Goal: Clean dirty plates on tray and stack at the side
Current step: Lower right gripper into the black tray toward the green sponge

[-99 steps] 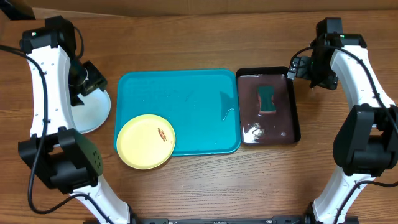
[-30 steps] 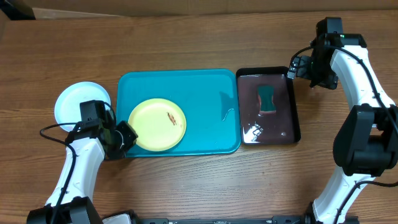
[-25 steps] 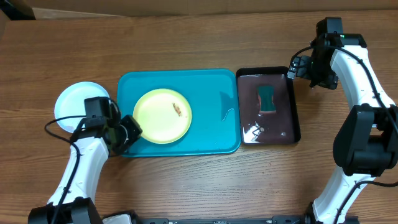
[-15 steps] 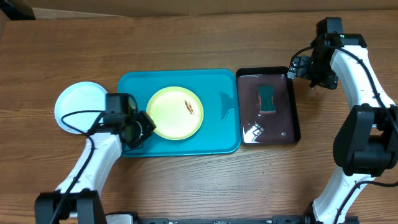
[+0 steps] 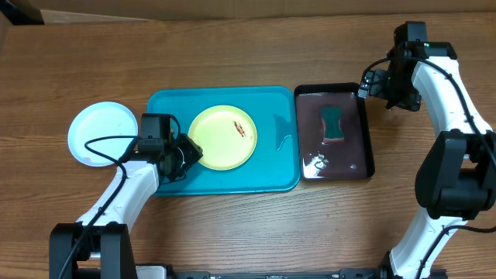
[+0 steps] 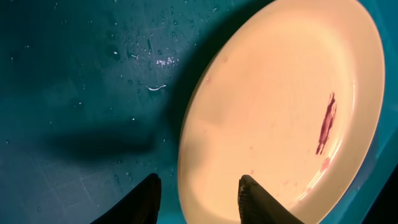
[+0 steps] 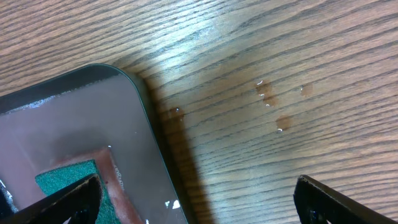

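Brown wooden table (image 5: 232,46) is seen from overhead, with a turquoise tray (image 5: 271,101) laid at its middle. A yellow-green plate (image 5: 222,143) is set flat inside the tray, its edge at the tips of the left gripper (image 5: 188,153), and a reddish smear (image 5: 239,129) is marked on it. A pale plate (image 5: 99,133) is placed on the wood behind that gripper, off the tray. A black tray (image 5: 365,155) holding a green sponge (image 5: 333,122) is set beside the turquoise one, and the right gripper (image 5: 372,84) is held just off its far corner, with nothing in it.

From the left wrist, two dark fingertips (image 6: 148,196) are seen parted, with the plate's near rim lying between them. One tip is over the wet tray floor, the other over the plate. Neither is seen pressed on the rim.

From the right wrist, the fingers (image 7: 68,199) are seen spread wide above the wood. Water drops (image 7: 267,93) lie ahead, between them. The black tray's corner and the sponge are seen by the left-hand finger.
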`<state>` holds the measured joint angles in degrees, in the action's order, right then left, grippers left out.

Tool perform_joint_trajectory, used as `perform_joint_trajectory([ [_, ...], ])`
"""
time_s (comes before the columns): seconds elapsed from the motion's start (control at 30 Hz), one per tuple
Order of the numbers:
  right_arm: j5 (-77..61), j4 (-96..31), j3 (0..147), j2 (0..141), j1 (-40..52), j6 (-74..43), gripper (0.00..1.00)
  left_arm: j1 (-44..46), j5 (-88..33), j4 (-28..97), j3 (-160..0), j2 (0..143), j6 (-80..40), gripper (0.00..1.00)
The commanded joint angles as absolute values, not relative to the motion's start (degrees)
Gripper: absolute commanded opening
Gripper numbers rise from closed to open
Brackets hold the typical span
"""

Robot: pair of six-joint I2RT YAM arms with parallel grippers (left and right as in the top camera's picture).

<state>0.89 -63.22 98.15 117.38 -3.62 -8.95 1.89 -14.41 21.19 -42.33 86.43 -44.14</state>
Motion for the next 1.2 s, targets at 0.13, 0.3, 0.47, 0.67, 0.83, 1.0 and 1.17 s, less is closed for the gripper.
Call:
perform_joint_trajectory([
  [0.13, 1.4, -63.1, 98.7, 116.6, -3.7, -9.2, 1.0, 2.3, -15.1, 21.8, -42.2, 86.8, -37.1, 0.65],
  [0.3, 1.4, -63.1, 98.7, 116.6, -3.7, -9.2, 1.0, 2.3, -15.9, 21.7, -42.3, 86.8, -36.3, 0.53],
  [0.47, 1.4, -63.1, 98.7, 116.6, -3.7, -9.2, 1.0, 2.3, -18.0, 24.4, -44.3, 86.7, -35.7, 0.49],
  [0.67, 1.4, -63.1, 98.7, 116.6, -3.7, -9.2, 1.0, 2.3, -17.4, 29.0, -47.4, 86.7, -35.3, 0.49],
  [0.83, 1.4, -63.1, 98.7, 116.6, -3.7, -9.2, 1.0, 2.3, -15.6, 29.9, -47.7, 86.7, -34.7, 0.48],
  [1.0, 1.4, -63.1, 98.7, 116.6, -3.7, -9.2, 1.0, 2.3, -14.4, 31.2, -47.6, 86.7, -34.6, 0.5],
  [1.17, 1.4, -63.1, 98.7, 116.6, -3.7, -9.2, 1.0, 2.3, -14.4, 31.3, -47.6, 86.8, -34.7, 0.44],
])
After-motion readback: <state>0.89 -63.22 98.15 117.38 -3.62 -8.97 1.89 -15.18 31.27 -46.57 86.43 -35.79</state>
